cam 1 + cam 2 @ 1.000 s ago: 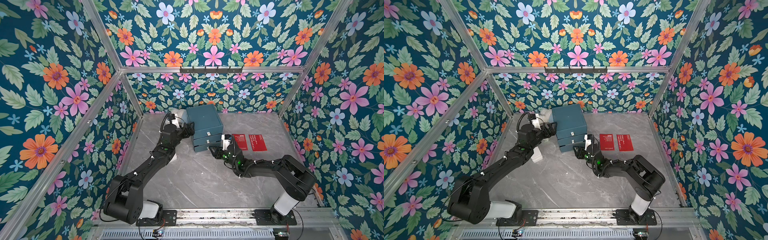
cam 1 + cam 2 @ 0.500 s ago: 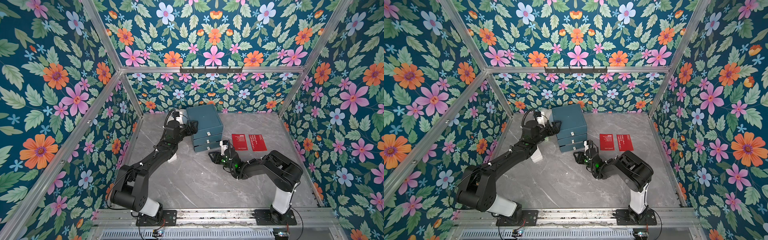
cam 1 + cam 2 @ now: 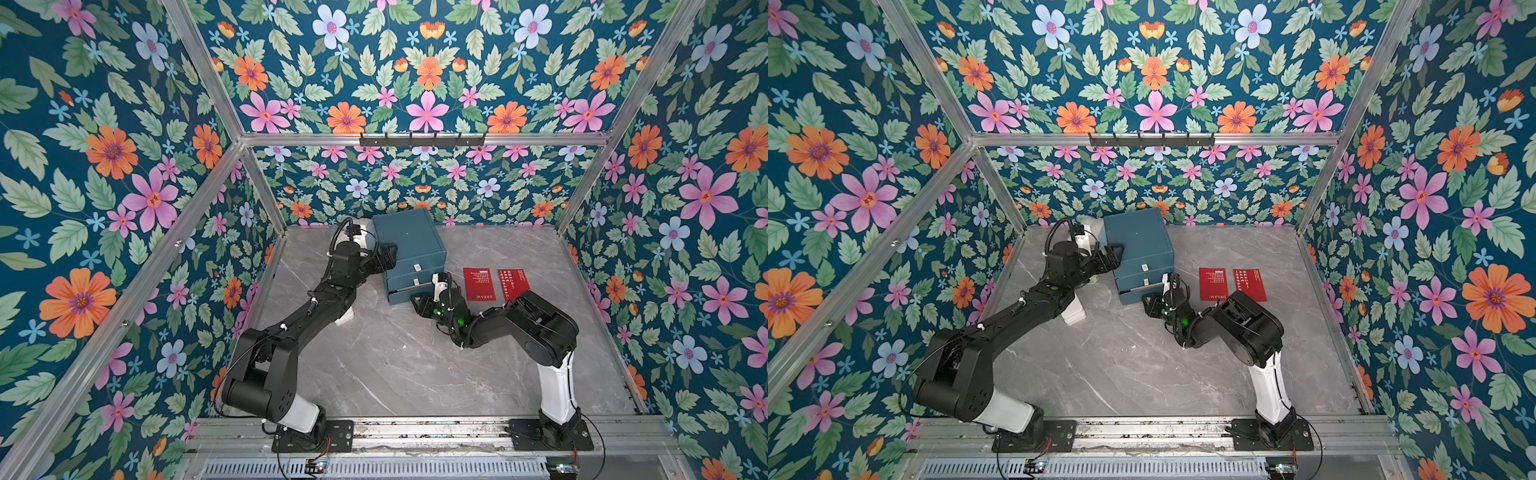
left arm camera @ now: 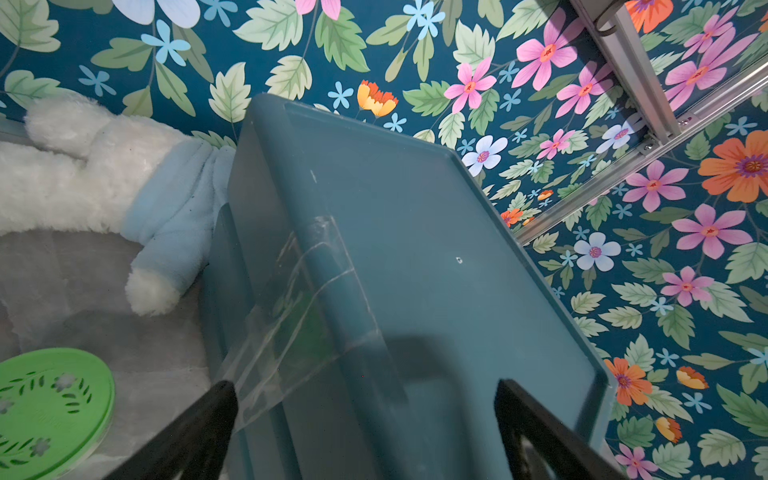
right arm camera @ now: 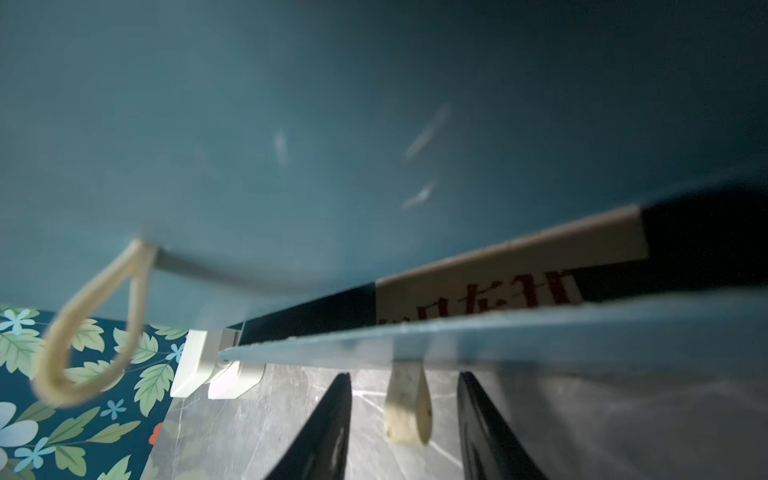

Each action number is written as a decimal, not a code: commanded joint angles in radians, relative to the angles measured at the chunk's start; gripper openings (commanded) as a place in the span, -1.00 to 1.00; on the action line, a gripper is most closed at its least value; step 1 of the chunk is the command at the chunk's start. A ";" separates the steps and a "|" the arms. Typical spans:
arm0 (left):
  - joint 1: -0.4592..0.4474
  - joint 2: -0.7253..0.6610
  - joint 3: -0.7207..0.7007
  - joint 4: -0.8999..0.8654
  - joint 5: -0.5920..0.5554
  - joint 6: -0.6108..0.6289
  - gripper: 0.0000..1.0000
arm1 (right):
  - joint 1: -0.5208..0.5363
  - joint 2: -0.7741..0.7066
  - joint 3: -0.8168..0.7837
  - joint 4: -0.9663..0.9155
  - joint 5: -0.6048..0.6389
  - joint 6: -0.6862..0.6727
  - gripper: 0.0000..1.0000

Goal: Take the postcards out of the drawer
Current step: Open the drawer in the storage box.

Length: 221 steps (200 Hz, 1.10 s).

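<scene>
Lining up the right end effector (image 5: 404,376) on the lower drawer's (image 5: 519,332) pull tab (image 5: 407,415), we are holding its jaws apart, one on each side, gripping nothing. We are aiming to close squarely and pull straight outward, with the wide-open left end effector (image 4: 365,386) seemingly bracing the blue box (image 4: 415,249). A cream postcard (image 5: 478,299) is lying inside the barely open drawer; two red postcards (image 3: 479,283) are lying on the tabletop (image 3: 395,365) beside the box.

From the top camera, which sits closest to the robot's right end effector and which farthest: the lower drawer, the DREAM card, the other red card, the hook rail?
1. Lower drawer, directly in front of the right end effector.
2. DREAM card, lying just to its right.
3. Other red card, next over, toward the side wall.
4. Hook rail, high on the back frame.
</scene>
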 commanded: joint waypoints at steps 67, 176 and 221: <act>0.002 -0.016 -0.010 0.006 -0.006 0.018 0.99 | -0.004 0.011 -0.017 0.084 0.018 0.019 -1.00; 0.002 -0.028 -0.022 0.011 -0.014 0.017 0.99 | 0.033 -0.152 -0.269 0.131 0.009 0.073 -1.00; 0.001 -0.033 -0.022 0.005 -0.014 0.016 0.99 | 0.060 -0.210 -0.388 0.136 -0.022 0.136 -1.00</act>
